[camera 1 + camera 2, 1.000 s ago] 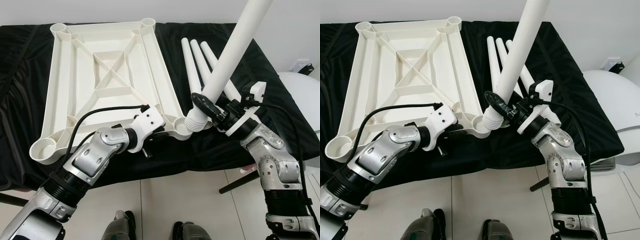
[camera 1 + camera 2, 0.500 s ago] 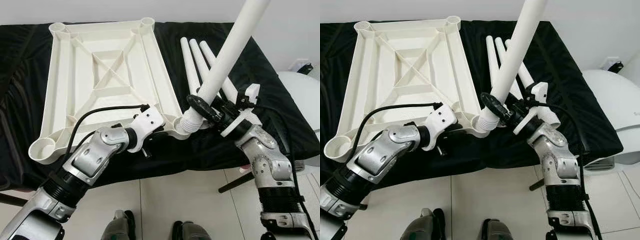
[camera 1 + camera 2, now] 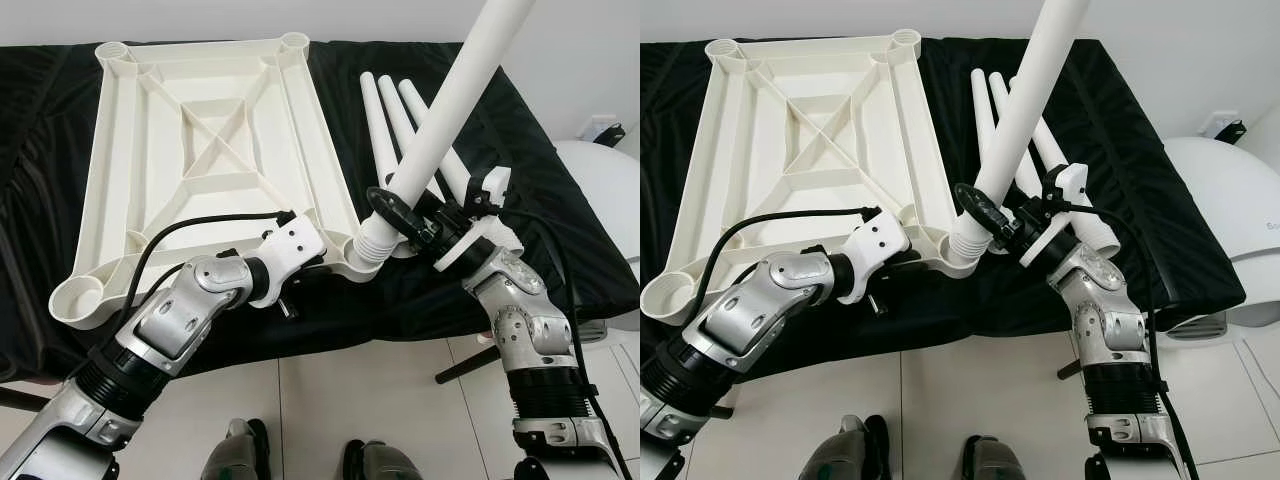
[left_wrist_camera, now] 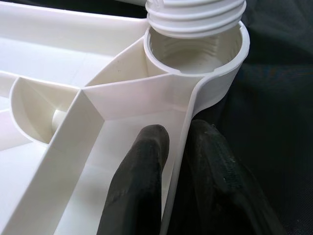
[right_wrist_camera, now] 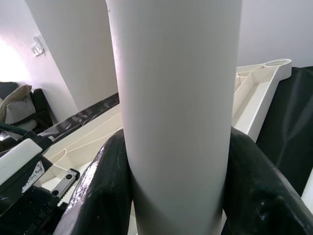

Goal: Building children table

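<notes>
Black-draped bench (image 3: 560, 230): the left gripper (image 4: 173, 161) pinches the upturned tabletop (image 3: 200, 150) rim, steadying its corner socket (image 4: 195, 54); the right gripper (image 3: 405, 215), clamped round 1 threaded leg (image 3: 450, 110), aims it in. 3 spare legs (image 3: 385, 130) wait alongside.

I can read no text, label, brand or number anywhere here. The small sticker on my left arm's white housing (image 5: 19, 161) is too blurred to make out.
</notes>
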### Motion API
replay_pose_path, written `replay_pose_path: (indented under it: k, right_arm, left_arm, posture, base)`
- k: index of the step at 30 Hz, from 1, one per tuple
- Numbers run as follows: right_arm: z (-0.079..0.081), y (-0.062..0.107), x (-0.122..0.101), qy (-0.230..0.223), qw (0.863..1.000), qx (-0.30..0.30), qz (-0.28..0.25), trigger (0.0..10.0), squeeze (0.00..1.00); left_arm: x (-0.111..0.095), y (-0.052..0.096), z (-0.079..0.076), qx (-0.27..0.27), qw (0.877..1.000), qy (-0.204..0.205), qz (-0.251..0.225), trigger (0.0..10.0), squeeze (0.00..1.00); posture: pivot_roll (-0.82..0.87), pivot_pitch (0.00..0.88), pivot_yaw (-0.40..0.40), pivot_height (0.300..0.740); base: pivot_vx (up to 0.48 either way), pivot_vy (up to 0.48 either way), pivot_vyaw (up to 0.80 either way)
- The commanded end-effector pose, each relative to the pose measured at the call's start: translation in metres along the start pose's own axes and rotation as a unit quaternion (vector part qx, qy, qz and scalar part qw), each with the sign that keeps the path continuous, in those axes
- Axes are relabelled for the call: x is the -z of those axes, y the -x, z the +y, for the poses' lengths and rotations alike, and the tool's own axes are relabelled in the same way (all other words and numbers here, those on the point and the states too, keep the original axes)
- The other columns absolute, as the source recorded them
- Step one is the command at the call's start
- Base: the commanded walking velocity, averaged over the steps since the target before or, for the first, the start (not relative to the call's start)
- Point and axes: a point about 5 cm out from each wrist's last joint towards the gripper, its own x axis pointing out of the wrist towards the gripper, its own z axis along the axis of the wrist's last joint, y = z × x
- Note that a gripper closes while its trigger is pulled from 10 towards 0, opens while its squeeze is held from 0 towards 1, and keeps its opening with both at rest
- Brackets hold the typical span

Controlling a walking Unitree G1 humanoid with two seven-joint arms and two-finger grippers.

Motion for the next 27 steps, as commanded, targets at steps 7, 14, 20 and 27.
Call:
replay_pose_path:
  k: [7,14,20,27]
  right_arm:
    - [0.006,-0.003,0.009,-0.009,1.0,-0.02,0.007,10.0,0.0]
    - [0.014,-0.006,0.01,-0.013,0.999,-0.046,0.012,10.0,0.0]
    - [0.017,0.0,0.014,-0.012,0.997,-0.061,0.034,10.0,0.0]
    - [0.017,0.004,0.016,-0.006,0.997,-0.064,0.045,10.0,0.0]
  left_arm:
    - [0.01,0.002,-0.009,0.049,0.998,0.002,0.026,10.0,0.0]
    - [0.009,0.002,-0.008,0.047,0.999,0.002,0.026,10.0,0.0]
    - [0.009,0.003,-0.008,0.045,0.999,0.003,0.027,10.0,0.0]
    - [0.009,0.003,-0.007,0.045,0.999,0.003,0.027,10.0,0.0]
  posture:
    - [-0.01,0.195,-0.021,0.74]
    - [-0.01,0.199,-0.022,0.74]
    - [-0.01,0.204,-0.022,0.74]
    - [-0.01,0.207,-0.02,0.74]
  base:
    - [0.0,0.0,0.0]
    - [0.0,0.0,0.0]
    - [0.0,0.0,0.0]
    - [0.0,0.0,0.0]
